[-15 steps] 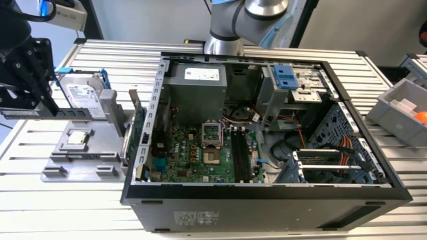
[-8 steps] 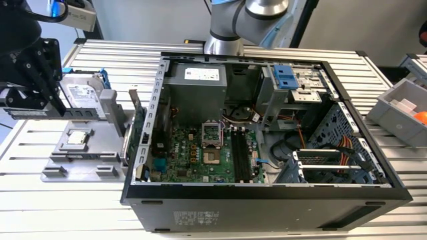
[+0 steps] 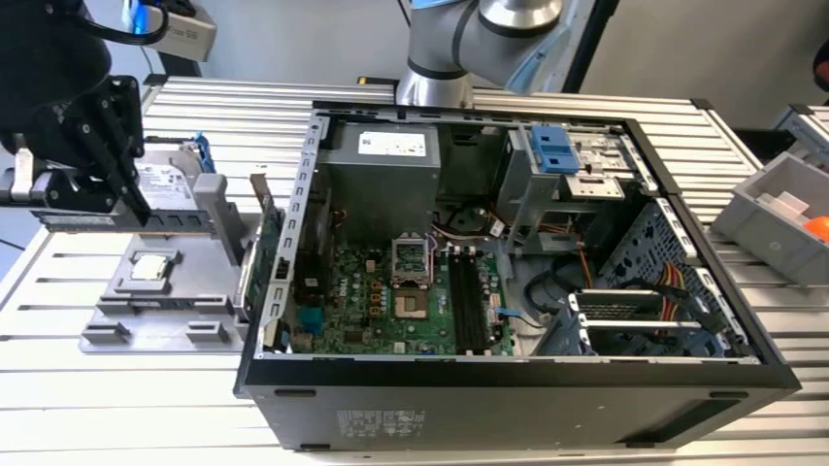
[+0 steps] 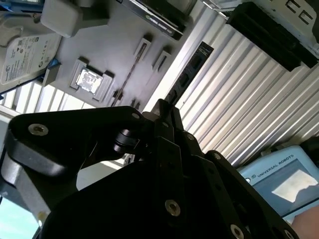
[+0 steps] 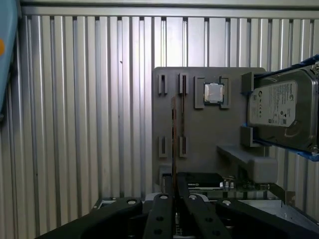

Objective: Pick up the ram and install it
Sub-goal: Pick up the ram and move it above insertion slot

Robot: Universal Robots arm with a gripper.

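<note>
The ram is a thin dark stick with black chips, and it juts out from between my fingertips. My gripper is shut on it near its middle. In the first wrist view the ram shows edge-on, reaching out from the gripper over the grey holder tray. In the exterior view the gripper hangs at the left, above the tray, with the ram lying level beneath the fingers. The open computer case lies to the right, its motherboard facing up.
A silver hard drive with blue rails leans at the tray's back. A processor chip sits in a tray pocket. A green expansion card stands between tray and case. A grey bin sits at the exterior view's right.
</note>
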